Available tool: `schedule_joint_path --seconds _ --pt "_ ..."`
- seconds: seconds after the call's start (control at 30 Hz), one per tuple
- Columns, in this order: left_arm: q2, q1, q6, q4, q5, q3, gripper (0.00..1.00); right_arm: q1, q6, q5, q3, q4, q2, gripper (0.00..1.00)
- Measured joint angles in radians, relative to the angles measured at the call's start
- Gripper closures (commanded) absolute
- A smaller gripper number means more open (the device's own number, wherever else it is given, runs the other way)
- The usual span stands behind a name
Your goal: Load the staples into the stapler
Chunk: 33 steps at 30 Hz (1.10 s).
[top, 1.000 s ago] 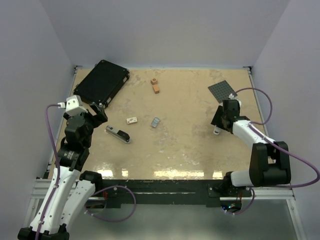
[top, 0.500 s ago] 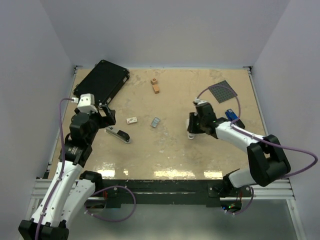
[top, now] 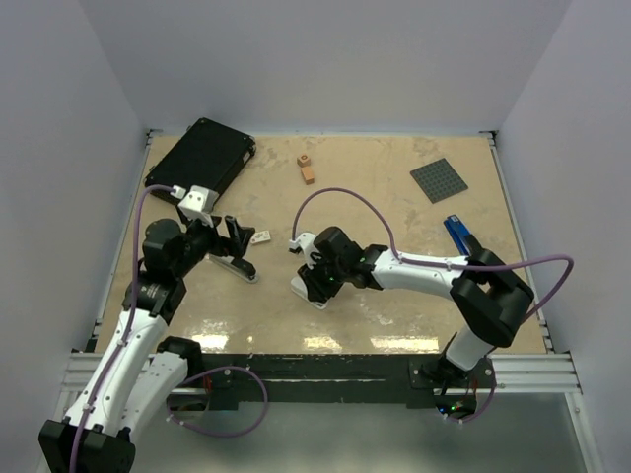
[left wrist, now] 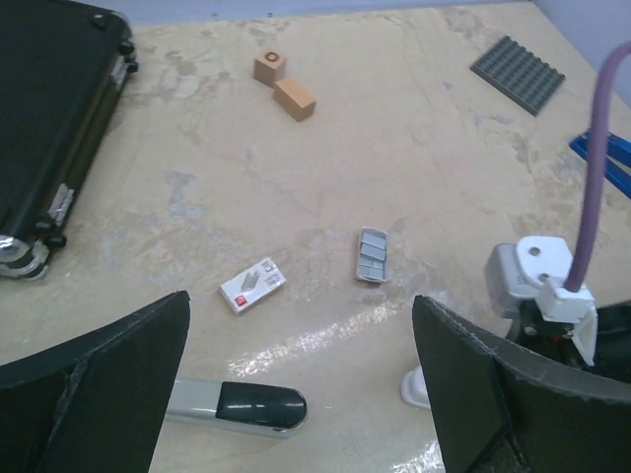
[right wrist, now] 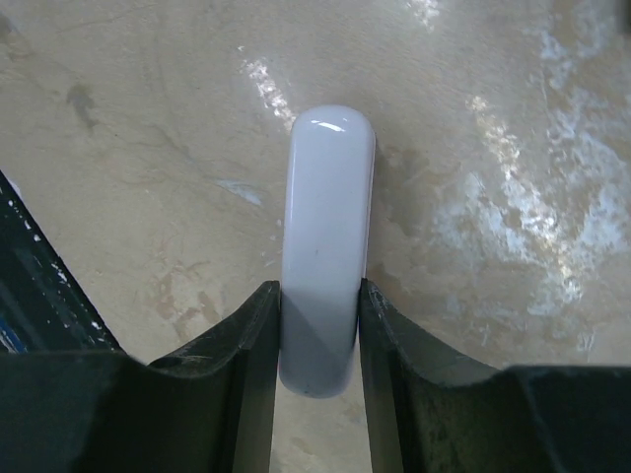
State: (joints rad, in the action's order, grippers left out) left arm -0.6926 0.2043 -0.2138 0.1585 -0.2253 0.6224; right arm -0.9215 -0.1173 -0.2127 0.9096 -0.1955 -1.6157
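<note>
Half the stapler (left wrist: 237, 406) seems hidden behind wide-spread left jaws; right jaws clamp a white bar (right wrist: 325, 246).

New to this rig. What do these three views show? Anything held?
Two table-mounted robot arms with two-finger grippers. The wide picture looks down from above; the other two are wrist cameras. The right gripper is shut on a plain white rounded bar. The left gripper is open and empty, near the slim silver stapler with a black top. Also on the tan table: a small grey block of staples, a black case, two wooden blocks, a grey studded plate.
</note>
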Motion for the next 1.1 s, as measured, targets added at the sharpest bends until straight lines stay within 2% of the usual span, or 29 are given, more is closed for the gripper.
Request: schedule_joint_path --seconds 0.07,0.17,0.23,0.27,0.4,0.53,0.73,0.9,1.1 --pt "-0.016 0.0 0.014 -0.016 -0.052 -0.003 0.0 -0.005 0.035 -0.024 0.022 0.007 -0.024 0.62" --pt "-0.032 0.0 0.037 -0.04 -0.133 -0.016 0.0 -0.01 0.066 -0.041 0.043 0.01 -0.048 0.4" --pt "-0.034 0.007 0.051 -0.059 -0.181 -0.032 0.0 -0.018 0.069 -0.04 0.042 0.027 -0.044 0.28" --pt "-0.034 0.015 0.058 -0.066 -0.196 -0.037 0.0 -0.023 0.065 -0.03 0.035 0.039 -0.034 0.19" --pt "-0.037 0.1 0.099 -0.082 -0.226 -0.048 0.0 -0.026 0.007 0.098 -0.049 0.075 0.133 0.07" --pt "-0.068 0.267 0.176 -0.085 -0.242 -0.048 0.0 0.019 -0.117 0.33 -0.152 0.137 0.388 0.02" --pt "-0.18 0.481 0.317 -0.034 -0.211 -0.043 0.03 0.064 -0.327 0.626 -0.341 0.225 0.698 0.02" --pt "-0.348 0.6 0.481 0.058 -0.158 0.023 0.05 0.064 -0.423 0.712 -0.46 0.27 0.82 0.02" --pt "-0.556 0.665 0.658 0.154 -0.141 0.147 0.12 0.064 -0.474 0.723 -0.501 0.299 0.848 0.03"
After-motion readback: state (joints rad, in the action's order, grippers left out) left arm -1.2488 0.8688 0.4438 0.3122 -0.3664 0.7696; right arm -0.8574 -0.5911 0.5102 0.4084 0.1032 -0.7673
